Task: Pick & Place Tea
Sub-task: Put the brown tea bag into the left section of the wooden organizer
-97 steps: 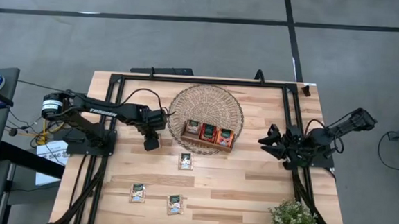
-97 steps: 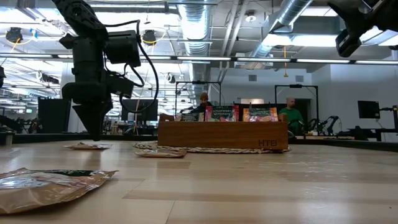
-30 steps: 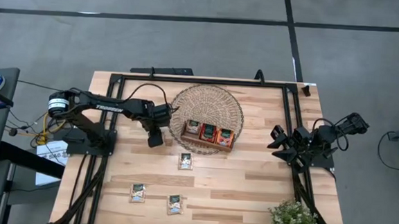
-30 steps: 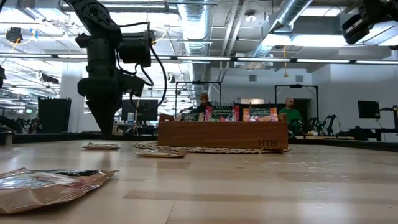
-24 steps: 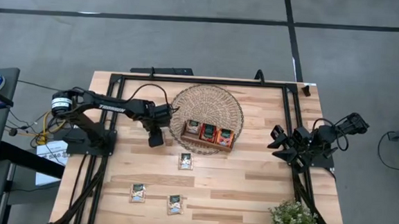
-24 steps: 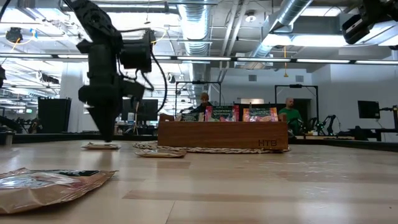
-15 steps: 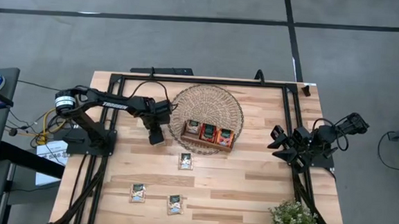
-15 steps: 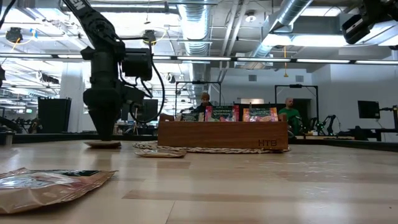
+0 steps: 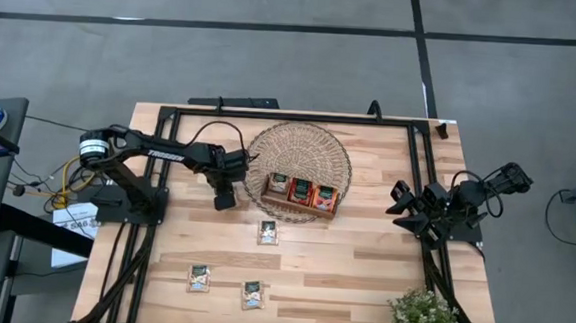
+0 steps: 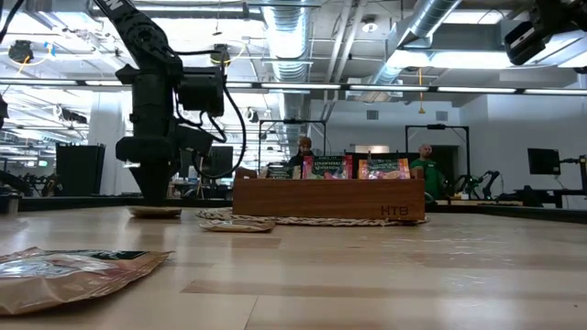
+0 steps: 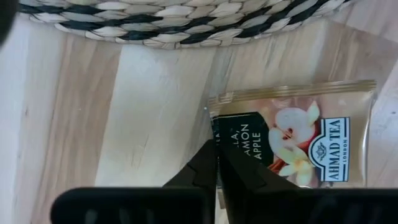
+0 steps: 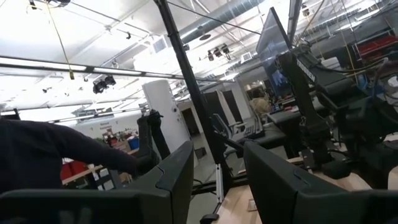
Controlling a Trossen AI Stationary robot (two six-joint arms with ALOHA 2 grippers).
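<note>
We see the left gripper [image 9: 224, 200] down at the table [image 9: 362, 266], just off the 9 o'clock edge of the woven mat [image 9: 299, 142]. Its fingers [image 11: 205, 168] are pressed together on the edge of a tea sachet [image 11: 292, 142] lying flat on the wood. In the left wrist view the sachet is cream with an apple picture and a dark label, right beside the mat rim [image 11: 180, 25]. In the low view the gripper tip [image 10: 154, 200] meets that flat sachet [image 10: 154, 213] on the table.

The wooden tray [image 9: 302, 194] sits on the mat toward its 5 o'clock side, with sachets standing in it: one cream-brown with a dark green [image 9: 280, 183] label, one red [image 9: 301, 189], one orange-red [image 9: 325, 196]. The low view shows the tray front [image 10: 330, 199] with sachets poking above it.

Three more sachets lie loose on the table: one [image 9: 268, 232] just off the mat's 6 o'clock edge, and two near the front edge, one [image 9: 199, 277] at 7 o'clock of the mat and one [image 9: 252, 295] right beside it. One of them [image 10: 64, 275] fills the near corner of the low view.

The right gripper [image 9: 398, 202] waits at the table's 3 o'clock edge, well apart from the tea; its fingers [image 12: 177, 174] are spread, holding nothing. A potted plant [image 9: 425, 320] sits at the table's 5 o'clock corner.
</note>
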